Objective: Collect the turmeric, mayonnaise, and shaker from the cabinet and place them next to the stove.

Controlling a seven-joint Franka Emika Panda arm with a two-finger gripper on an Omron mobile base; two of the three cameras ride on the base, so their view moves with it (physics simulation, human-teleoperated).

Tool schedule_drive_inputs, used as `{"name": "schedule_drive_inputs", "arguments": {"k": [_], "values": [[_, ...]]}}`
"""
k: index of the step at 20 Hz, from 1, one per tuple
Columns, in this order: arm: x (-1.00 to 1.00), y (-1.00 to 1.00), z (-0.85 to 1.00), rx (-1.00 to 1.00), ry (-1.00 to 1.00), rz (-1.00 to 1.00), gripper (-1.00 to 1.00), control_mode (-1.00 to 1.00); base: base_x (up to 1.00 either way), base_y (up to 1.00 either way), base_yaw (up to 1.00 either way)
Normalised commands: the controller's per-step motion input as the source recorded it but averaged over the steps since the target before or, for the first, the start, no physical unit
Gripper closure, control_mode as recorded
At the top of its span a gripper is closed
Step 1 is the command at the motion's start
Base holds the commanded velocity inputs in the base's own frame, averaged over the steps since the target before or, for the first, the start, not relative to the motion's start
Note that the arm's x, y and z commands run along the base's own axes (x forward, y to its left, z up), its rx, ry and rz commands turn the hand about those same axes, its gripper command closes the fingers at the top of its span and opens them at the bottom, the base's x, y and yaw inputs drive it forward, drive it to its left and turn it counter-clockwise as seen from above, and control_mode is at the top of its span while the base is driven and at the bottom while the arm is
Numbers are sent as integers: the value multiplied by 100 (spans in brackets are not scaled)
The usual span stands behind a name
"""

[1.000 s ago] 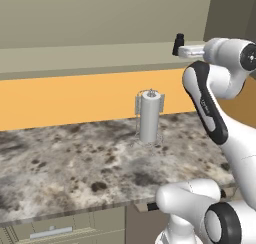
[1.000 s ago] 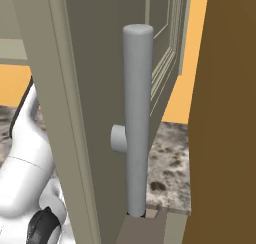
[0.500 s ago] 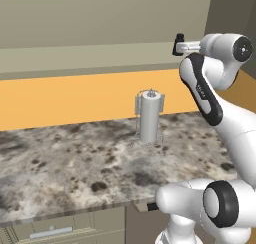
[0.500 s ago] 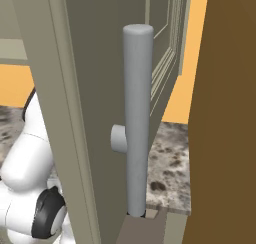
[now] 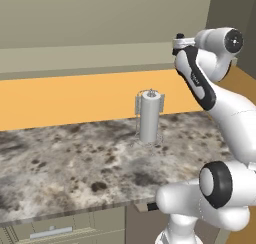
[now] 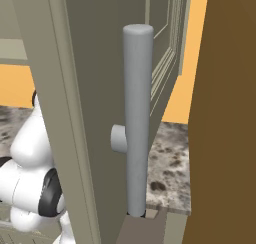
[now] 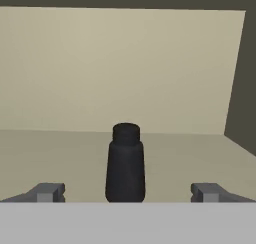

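In the hand view, the shaker (image 7: 125,163) stands on the cabinet (image 7: 120,73) shelf, but its foot is hidden behind the grey gripper body at the bottom of the picture, so its contact with the shelf cannot be seen. The two fingertips (image 7: 47,192) of the gripper (image 7: 127,193) show as short grey stubs; the rest of each is hidden below.

In the right base view, a cabinet door (image 7: 75,88) and its grey bar handle (image 6: 137,123) stand close to the camera and hide most of the arm and the counter (image 6: 172,163) behind them.

In the left base view, the hand is mostly hidden behind the arm's own wrist.
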Motion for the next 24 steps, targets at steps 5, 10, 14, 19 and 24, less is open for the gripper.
{"name": "schedule_drive_inputs", "arguments": {"k": [5,10,14,19,24], "values": [[37,0,0,0,4,0,-100,-100,0,0,0],[33,0,0,0,5,0,-100,-100,0,0,0],[23,0,-2,0,5,0,-100,-100,0,0,0],[10,0,-6,0,3,0,-100,-100,0,0,0],[13,0,-13,0,4,0,-100,-100,0,0,0]]}}
